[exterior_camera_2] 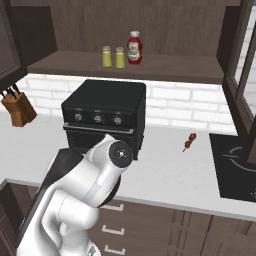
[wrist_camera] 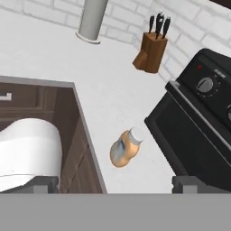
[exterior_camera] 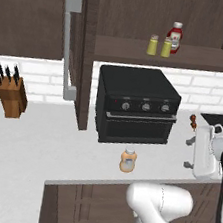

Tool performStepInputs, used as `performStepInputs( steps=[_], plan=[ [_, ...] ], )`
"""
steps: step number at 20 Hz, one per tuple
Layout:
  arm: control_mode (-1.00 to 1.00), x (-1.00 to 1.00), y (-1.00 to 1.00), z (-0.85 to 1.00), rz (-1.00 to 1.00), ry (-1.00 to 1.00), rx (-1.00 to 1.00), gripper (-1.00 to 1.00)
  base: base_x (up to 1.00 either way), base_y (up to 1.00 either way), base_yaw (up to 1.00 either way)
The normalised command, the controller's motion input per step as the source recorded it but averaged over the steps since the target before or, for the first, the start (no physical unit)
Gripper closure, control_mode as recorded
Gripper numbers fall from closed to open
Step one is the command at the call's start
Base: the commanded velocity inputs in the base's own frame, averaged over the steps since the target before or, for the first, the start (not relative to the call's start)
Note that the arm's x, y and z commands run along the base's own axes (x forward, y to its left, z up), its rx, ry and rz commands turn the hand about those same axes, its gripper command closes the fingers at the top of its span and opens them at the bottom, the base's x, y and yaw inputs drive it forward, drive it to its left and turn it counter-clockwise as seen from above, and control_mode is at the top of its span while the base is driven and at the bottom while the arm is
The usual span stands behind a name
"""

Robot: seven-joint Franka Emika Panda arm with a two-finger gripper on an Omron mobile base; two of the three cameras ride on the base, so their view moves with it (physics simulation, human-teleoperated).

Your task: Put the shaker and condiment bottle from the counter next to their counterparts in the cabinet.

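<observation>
Hand view: the hand (wrist_camera: 115, 184) hangs above the desk (wrist_camera: 58, 58) edge, its two dark finger tips (wrist_camera: 43, 184) set wide apart at the bottom of the view, nothing between them. The condiment bottle (wrist_camera: 125, 148) lies ahead of the tips, untouched: peach-orange body, white cap, pale label band. It sits near the desk's front edge, just in front of the black oven (wrist_camera: 198, 122). Further on, a wooden knife block (wrist_camera: 150, 50) with dark handles stands by the white brick wall; a grey upright cylinder stands on the desk at the top of the view.

Left base view: the condiment bottle (exterior_camera: 128, 160) stands upright on the desk (exterior_camera: 29, 136), near the front edge and just before the oven (exterior_camera: 137, 105) door. Knife block (exterior_camera: 12, 93) well off to the left. The cabinet (exterior_camera: 86, 54) door stands open, edge-on, its long bar handle (exterior_camera: 68, 46) facing out. On the cabinet shelf (exterior_camera: 202, 59) above the oven, two yellow-olive shakers (exterior_camera: 159, 46) stand just beside each other, and a red bottle (exterior_camera: 175, 37) with white cap stands just behind the right-hand one.

Right base view: same shelf grouping, shakers (exterior_camera_2: 113, 57) left, red bottle (exterior_camera_2: 134, 48) right. A small skewer of food (exterior_camera_2: 189, 141) lies on the desk between oven and dark cooktop (exterior_camera_2: 235, 165).
</observation>
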Motion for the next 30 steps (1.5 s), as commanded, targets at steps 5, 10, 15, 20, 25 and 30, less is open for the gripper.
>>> performStepInputs(
  steps=[5,10,15,20,25,30],
  plan=[
    [-1.00,0.00,0.32,-0.30,0.00,0.00,0.00,-1.00,0.00,0.00,0.00],
    [-1.00,0.04,0.14,-0.67,0.00,0.00,0.00,-1.00,0.00,0.00,0.00],
    [-1.00,0.18,0.05,-0.57,0.00,0.00,0.00,-1.00,0.00,0.00,0.00],
    [-1.00,0.31,0.04,-0.38,0.00,0.00,0.01,-1.00,0.00,0.00,0.00],
    [-1.00,0.48,0.06,-0.13,0.00,0.00,0.03,-1.00,0.00,0.00,0.00],
    [-1.00,0.48,0.08,-0.21,0.00,0.00,0.04,-1.00,0.00,0.00,0.00]
  ],
)
